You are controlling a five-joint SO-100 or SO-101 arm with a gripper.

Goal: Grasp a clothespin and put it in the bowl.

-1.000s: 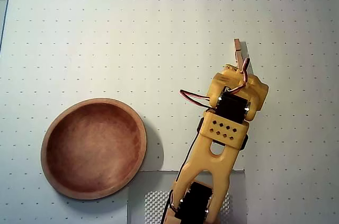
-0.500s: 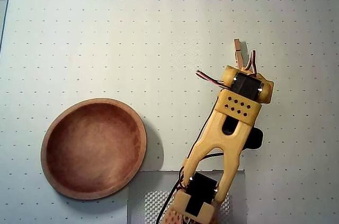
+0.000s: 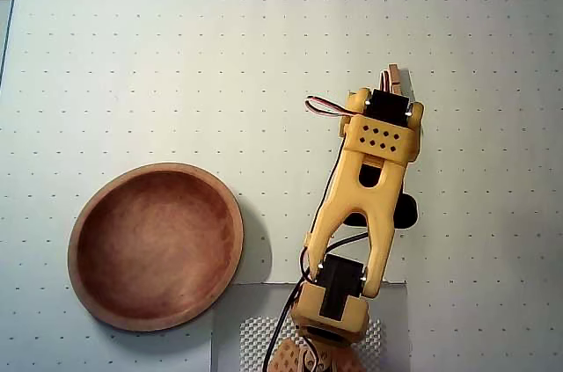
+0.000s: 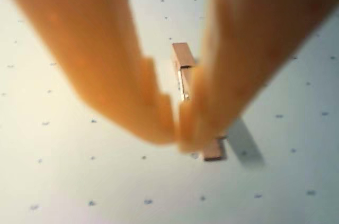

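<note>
The clothespin [image 4: 183, 65] lies on the dotted mat [image 3: 176, 38], well right of the empty bowl [image 3: 79, 214] in the overhead view, and my gripper [image 4: 180, 131] has just dropped over it, fingers pressed together above it, so opening them should come next.
</note>
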